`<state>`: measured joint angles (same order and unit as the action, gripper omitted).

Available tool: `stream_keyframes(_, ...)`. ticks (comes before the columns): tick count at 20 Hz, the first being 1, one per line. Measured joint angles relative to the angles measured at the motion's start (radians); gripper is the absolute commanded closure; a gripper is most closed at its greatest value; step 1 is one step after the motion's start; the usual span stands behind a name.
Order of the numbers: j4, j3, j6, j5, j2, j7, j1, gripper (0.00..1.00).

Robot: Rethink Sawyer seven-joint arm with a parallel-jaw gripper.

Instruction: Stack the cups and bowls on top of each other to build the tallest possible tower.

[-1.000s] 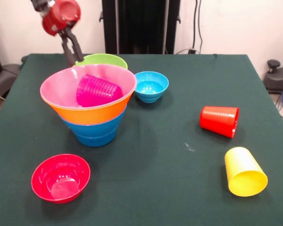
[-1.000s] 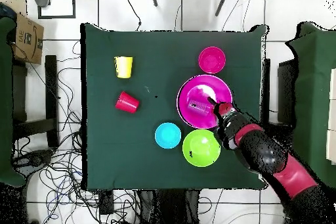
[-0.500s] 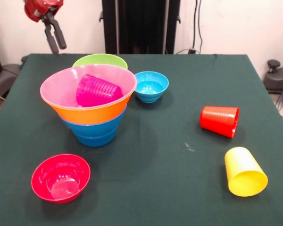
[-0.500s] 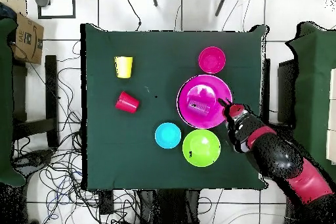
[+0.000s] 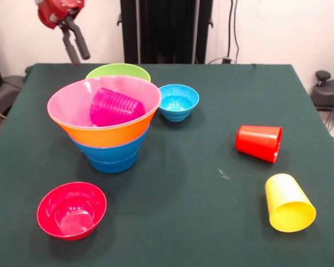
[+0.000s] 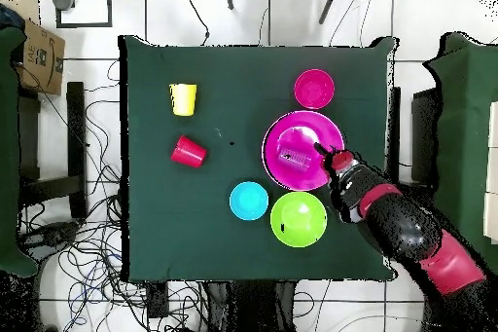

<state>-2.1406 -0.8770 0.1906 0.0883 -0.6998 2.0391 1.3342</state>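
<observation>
While the gripper [image 5: 77, 49] hangs empty above the rim of the large pink bowl, its two fingers fully open, the tower [image 5: 107, 129] of nested glossy bowls stands below it, blue at the base, orange and pink above. A translucent purple plastic cup [image 5: 116, 107] lies tipped on its side inside the pink bowl. I judge the next pick should be the green plastic bowl [image 5: 118, 71] just behind: keep the fingers spread, grip the rim, lift clear of the tower.
</observation>
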Motion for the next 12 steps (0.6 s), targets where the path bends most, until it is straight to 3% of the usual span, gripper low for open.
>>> stream_keyframes(8, 0.001, -0.004, -0.001, 0.003, 0.11, 0.0, -0.027, 0.0)
stream_keyframes(12, 0.005, -0.004, -0.019, 0.038, 0.172, 0.0, -0.049, 0.0)
